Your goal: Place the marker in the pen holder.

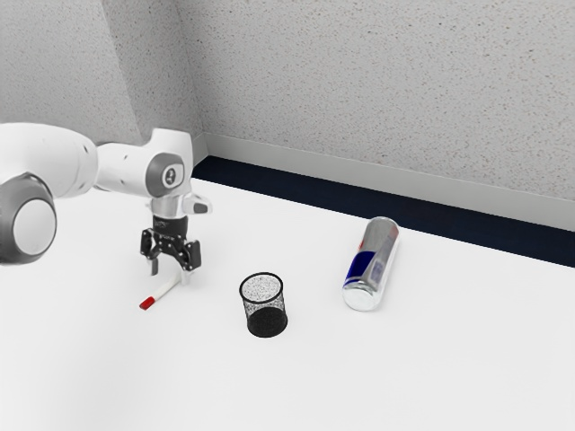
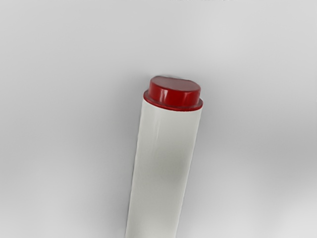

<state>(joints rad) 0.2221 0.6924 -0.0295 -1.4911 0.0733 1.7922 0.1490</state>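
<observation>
My gripper point(image 1: 170, 276) hangs low over the table at the exterior view's left, its two fingers standing wide apart. It is open, close above the white marker point(image 1: 165, 289), which lies on the table with a red end point(image 1: 146, 303) pointing away from the hand. In the wrist view the marker's white body point(image 2: 164, 163) runs up from the lower edge to a red end piece point(image 2: 174, 94). The black mesh pen holder point(image 1: 267, 323) stands upright, apart from the gripper, farther toward the exterior view's right.
A silver and blue can point(image 1: 372, 263) lies on its side beyond the pen holder, toward the exterior view's right. The white table point(image 1: 431, 359) has its far edge along a dark strip below the speckled wall.
</observation>
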